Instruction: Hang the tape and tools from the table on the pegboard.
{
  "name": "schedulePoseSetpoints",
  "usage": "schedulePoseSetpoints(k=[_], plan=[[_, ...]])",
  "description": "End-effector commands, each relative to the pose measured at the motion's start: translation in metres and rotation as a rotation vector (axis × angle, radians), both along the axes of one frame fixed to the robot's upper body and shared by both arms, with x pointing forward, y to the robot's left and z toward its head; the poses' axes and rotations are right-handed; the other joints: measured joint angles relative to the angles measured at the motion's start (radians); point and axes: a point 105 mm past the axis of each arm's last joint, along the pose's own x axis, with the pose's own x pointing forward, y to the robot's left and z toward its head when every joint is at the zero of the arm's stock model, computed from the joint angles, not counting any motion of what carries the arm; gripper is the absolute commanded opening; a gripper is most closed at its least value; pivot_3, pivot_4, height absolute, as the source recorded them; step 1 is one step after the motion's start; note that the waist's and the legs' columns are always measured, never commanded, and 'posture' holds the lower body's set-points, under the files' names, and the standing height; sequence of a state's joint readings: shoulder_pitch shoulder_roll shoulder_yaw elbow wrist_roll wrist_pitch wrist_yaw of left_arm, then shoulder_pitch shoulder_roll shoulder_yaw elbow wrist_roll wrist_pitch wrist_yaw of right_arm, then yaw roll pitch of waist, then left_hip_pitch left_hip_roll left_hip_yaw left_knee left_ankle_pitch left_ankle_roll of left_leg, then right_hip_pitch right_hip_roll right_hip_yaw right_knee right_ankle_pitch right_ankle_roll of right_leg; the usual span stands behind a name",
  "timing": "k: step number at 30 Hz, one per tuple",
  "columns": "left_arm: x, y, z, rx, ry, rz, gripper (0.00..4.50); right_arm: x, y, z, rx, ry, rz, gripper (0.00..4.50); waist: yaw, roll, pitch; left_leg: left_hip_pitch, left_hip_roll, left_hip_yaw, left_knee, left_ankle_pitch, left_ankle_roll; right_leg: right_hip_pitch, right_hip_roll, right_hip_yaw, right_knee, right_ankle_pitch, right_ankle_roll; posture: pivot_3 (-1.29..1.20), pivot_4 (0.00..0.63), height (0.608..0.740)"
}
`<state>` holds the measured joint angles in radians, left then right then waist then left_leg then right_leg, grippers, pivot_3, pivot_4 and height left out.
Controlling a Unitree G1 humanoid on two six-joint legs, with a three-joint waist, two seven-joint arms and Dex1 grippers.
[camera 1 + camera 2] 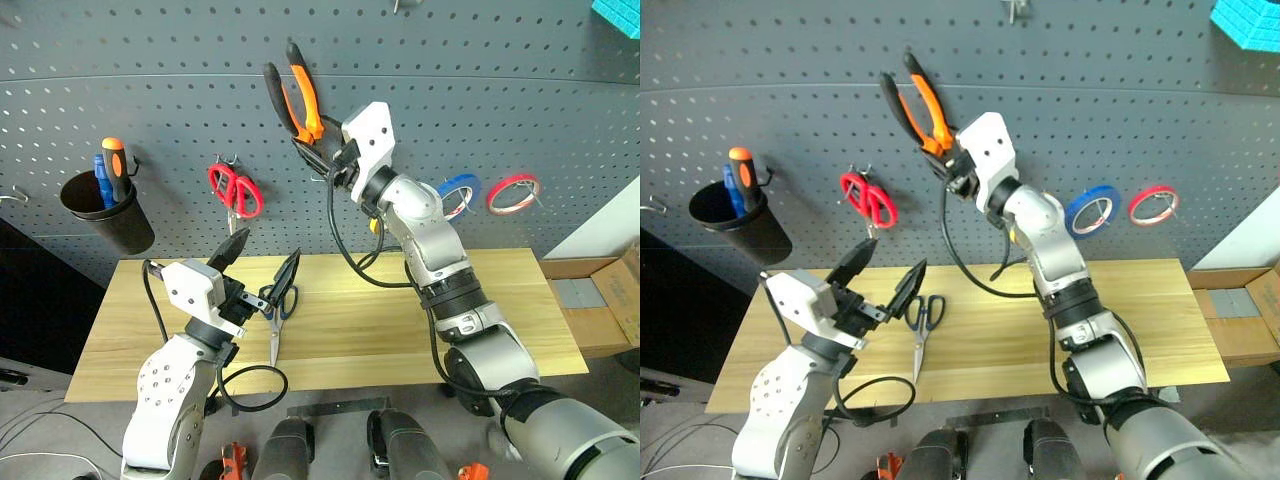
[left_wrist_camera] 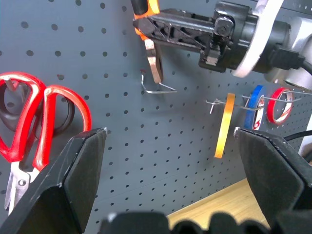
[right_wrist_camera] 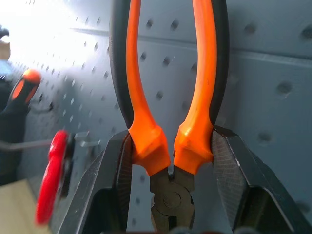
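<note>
Right gripper clamps orange-and-black-handled pliers by the pivot, handles up against dark grey perforated pegboard. Next: likely seat them on wire hook just below. Left gripper gapes empty; dark-blue-handled scissors beside it on light wooden table.

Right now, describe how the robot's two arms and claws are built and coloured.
Both arms have silver-grey rounded segments with black joint bands. A white block housing sits at each wrist, and a loose black cable loops alongside each arm. The left claw and right claw each carry two black, wedge-shaped fingers.
</note>
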<state>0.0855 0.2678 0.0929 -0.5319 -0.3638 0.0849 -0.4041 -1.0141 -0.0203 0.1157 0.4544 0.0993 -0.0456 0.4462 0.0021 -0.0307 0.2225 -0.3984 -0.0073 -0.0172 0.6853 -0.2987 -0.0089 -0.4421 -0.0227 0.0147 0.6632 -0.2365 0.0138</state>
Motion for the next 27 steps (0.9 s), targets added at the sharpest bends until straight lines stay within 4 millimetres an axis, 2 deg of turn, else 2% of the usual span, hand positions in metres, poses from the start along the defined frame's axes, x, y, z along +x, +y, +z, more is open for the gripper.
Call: schedulePoseSetpoints(k=[1,7,16,19,26,27], plan=[[-0.005,0.0,0.007,-0.002,-0.037,0.017,4.5,-0.004,-0.002,0.024,0.058,-0.095,-0.014,1.82,0.0,0.0,0.0,0.0,0.0,0.0,0.0,-0.001,0.001,0.0,0.0,0.0,0.0,0.0,0.0,0.11,0.213,0.74],[-0.007,0.004,0.006,0.01,-0.029,0.039,4.5,0.007,-0.003,0.004,0.022,-0.058,-0.053,1.82,0.0,0.0,0.001,0.001,0.0,0.0,0.0,-0.001,0.002,0.001,0.0,0.0,0.001,0.0,0.0,0.12,0.226,0.74],[-0.008,0.004,0.004,0.011,-0.018,0.042,4.5,0.01,0.002,-0.027,-0.028,0.007,-0.071,1.82,0.001,0.001,0.001,0.002,0.0,-0.001,0.0,-0.001,0.003,0.001,0.0,0.0,0.002,0.001,-0.001,0.12,0.235,0.74],[-0.008,0.004,0.004,0.011,-0.015,0.044,4.5,0.016,-0.005,-0.042,-0.033,0.056,-0.109,1.82,0.001,0.001,0.002,0.001,0.0,-0.001,0.0,-0.001,0.003,0.001,0.0,0.0,0.001,0.001,-0.001,0.12,0.238,0.74],[-0.008,0.006,0.003,0.016,-0.009,0.052,4.5,0.013,-0.004,-0.048,-0.024,0.086,-0.093,1.82,0.0,0.002,0.002,0.002,0.0,-0.001,0.0,-0.001,0.003,0.001,0.0,0.0,0.002,0.001,-0.001,0.12,0.242,0.74],[-0.008,0.006,0.003,0.017,-0.008,0.053,4.5,0.012,-0.004,-0.049,-0.02,0.092,-0.087,2.17,0.0,0.002,0.002,0.002,0.0,-0.001,0.0,-0.001,0.003,0.001,0.0,0.0,0.002,0.001,-0.001,0.12,0.241,0.74]])
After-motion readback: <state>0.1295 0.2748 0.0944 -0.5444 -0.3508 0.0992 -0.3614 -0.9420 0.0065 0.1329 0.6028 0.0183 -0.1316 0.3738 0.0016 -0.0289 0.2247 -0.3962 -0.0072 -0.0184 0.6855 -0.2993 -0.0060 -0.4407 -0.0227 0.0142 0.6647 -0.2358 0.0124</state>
